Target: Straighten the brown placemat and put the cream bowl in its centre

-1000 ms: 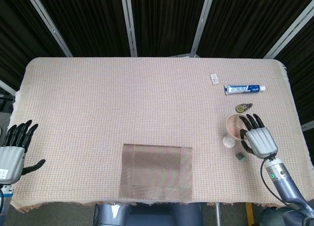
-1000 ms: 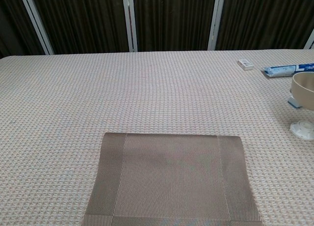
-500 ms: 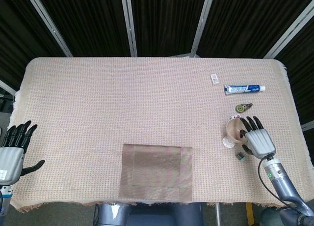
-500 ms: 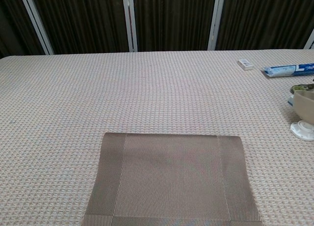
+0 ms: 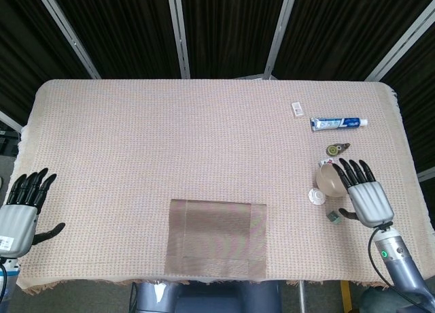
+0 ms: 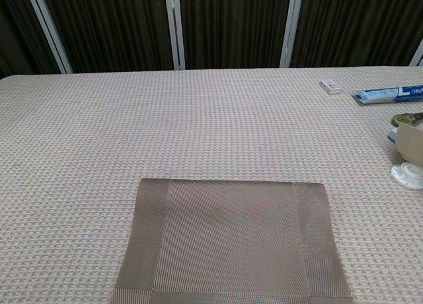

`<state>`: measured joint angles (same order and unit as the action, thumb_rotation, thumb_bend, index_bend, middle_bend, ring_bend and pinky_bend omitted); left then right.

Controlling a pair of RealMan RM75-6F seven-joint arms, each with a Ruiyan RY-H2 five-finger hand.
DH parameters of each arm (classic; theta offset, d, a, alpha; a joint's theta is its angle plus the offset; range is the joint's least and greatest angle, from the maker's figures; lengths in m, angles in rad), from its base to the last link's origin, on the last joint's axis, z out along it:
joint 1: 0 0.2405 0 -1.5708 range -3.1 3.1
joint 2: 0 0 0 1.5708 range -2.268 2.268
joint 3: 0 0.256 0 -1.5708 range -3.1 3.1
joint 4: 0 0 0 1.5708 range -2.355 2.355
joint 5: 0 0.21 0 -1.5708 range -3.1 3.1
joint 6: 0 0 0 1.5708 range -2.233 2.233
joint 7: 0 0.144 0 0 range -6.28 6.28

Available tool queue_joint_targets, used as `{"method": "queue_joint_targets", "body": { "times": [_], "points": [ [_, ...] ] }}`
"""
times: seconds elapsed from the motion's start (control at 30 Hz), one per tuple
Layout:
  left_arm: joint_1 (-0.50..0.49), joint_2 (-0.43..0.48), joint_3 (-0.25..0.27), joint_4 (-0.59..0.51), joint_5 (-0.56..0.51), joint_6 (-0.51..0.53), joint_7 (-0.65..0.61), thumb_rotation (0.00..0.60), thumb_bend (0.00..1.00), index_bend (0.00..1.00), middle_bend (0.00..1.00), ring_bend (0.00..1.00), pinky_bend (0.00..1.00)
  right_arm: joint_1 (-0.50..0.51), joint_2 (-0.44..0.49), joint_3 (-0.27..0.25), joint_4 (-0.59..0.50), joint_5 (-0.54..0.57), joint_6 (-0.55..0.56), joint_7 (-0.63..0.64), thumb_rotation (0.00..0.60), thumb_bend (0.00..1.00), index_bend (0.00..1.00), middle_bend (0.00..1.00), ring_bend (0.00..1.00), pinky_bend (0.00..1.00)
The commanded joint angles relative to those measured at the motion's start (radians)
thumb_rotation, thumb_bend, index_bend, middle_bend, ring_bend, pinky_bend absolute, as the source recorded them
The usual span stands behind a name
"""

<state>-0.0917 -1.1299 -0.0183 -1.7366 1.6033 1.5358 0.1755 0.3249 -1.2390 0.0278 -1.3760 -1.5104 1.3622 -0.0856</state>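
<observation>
The brown placemat [image 5: 216, 238] [image 6: 231, 241] lies flat at the table's near edge, its sides roughly parallel to that edge. The cream bowl [image 5: 329, 179] [image 6: 411, 144] is at the far right, tipped so its outer wall shows, cut off by the chest view's edge. My right hand [image 5: 363, 197] is just right of the bowl with its fingers straight and spread. The fingertips [image 5: 340, 167] reach the bowl's rim; the thumb is apart from it. My left hand [image 5: 19, 214] hovers open off the table's left front corner, holding nothing.
A toothpaste tube [image 5: 338, 123] [image 6: 390, 92] and a small white box [image 5: 297, 109] [image 6: 330, 86] lie at the back right. A green round item [image 5: 334, 149], a white cap [image 5: 317, 196] [image 6: 406, 175] and a small dark piece [image 5: 333, 217] crowd the bowl.
The bowl, upright and higher with my right fingers in its rim a second ago, has tipped over and dropped lower. My right hand rose slightly. The left hand barely shifted.
</observation>
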Motion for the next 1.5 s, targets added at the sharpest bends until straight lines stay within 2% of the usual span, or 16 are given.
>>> {"method": "queue_joint_targets", "body": {
  "times": [0.03,0.23,0.4,0.57,0.7,0.83,1.1,1.33,1.5],
  "points": [
    [-0.005,-0.006,0.016,0.007,0.028,-0.008,-0.010,0.600,0.00,0.00,0.00,0.00,0.00,-0.061,0.061,0.008,-0.108,-0.044,0.116,0.010,0.600,0.00,0.00,0.00,0.00,0.00],
    [-0.023,-0.034,0.066,0.045,0.117,-0.043,-0.026,0.600,0.00,0.02,0.00,0.00,0.00,-0.122,0.081,0.019,-0.198,-0.052,0.222,0.007,0.600,0.00,0.00,0.00,0.00,0.00],
    [-0.054,-0.094,0.109,0.126,0.227,-0.064,-0.071,0.600,0.00,0.14,0.00,0.00,0.00,-0.155,0.079,0.017,-0.234,-0.056,0.261,-0.022,0.600,0.00,0.00,0.00,0.00,0.00],
    [-0.099,-0.177,0.153,0.227,0.340,-0.093,-0.126,0.600,0.00,0.28,0.00,0.00,0.00,-0.163,0.089,0.014,-0.253,-0.058,0.251,-0.063,0.600,0.00,0.00,0.00,0.00,0.00],
    [-0.141,-0.234,0.182,0.274,0.402,-0.151,-0.124,0.600,0.01,0.34,0.00,0.00,0.00,-0.165,0.097,0.011,-0.263,-0.048,0.228,-0.066,0.600,0.00,0.00,0.00,0.00,0.00],
    [-0.189,-0.298,0.200,0.318,0.459,-0.208,-0.105,0.600,0.07,0.39,0.00,0.00,0.00,-0.167,0.107,0.016,-0.270,-0.043,0.217,-0.060,0.600,0.00,0.00,0.00,0.00,0.00],
    [-0.240,-0.406,0.212,0.428,0.480,-0.257,-0.119,0.600,0.10,0.41,0.00,0.00,0.00,-0.171,0.116,0.028,-0.271,-0.035,0.205,-0.042,0.600,0.00,0.00,0.00,0.00,0.00],
    [-0.263,-0.498,0.223,0.531,0.490,-0.239,-0.146,0.600,0.11,0.44,0.00,0.00,0.00,-0.173,0.121,0.033,-0.273,-0.035,0.194,-0.036,0.600,0.00,0.00,0.00,0.00,0.00],
    [-0.276,-0.537,0.226,0.564,0.481,-0.235,-0.159,0.600,0.13,0.44,0.00,0.00,0.00,-0.174,0.122,0.039,-0.269,-0.031,0.188,-0.031,0.600,0.00,0.00,0.00,0.00,0.00]
  ]
}}
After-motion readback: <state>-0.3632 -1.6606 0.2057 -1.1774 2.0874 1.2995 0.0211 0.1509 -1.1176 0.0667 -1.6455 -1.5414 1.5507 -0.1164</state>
